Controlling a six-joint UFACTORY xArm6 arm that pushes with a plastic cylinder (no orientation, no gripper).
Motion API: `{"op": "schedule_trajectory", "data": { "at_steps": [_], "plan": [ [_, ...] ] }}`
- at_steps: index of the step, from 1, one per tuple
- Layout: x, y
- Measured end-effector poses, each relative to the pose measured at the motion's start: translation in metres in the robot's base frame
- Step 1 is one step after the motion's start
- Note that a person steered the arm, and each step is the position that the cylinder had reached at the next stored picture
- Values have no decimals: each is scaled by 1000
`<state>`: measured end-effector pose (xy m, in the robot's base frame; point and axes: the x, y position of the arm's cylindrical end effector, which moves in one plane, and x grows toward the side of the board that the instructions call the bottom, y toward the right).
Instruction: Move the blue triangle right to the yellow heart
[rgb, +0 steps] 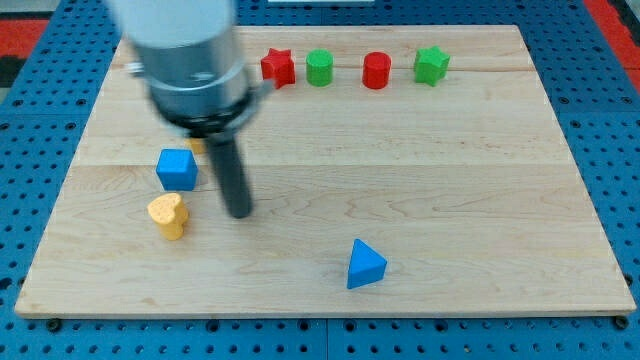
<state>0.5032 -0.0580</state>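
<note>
My tip (239, 212) rests on the wooden board (420, 180), bare and holding nothing, just right of the yellow heart (168, 215) and below-right of the blue cube (177, 169). The blue triangle (365, 265) sits well apart toward the view's bottom right. Along the top edge I see a red star (278, 67), green cylinder (319, 68), red cylinder (376, 71) and green star (431, 65).

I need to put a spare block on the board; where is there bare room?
Bare wood spans the right half, between the top row ending at the green star and the blue triangle. It is crowded at the left, where my tip stands beside the blue cube and yellow heart.
</note>
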Motion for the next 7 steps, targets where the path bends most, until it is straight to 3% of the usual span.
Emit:
{"op": "schedule_trajectory", "data": {
  "at_steps": [1, 2, 3, 4, 6, 7],
  "plan": [
    [0, 84],
    [28, 163],
    [89, 190],
    [101, 127],
    [55, 114],
    [52, 93]
  ]
}}
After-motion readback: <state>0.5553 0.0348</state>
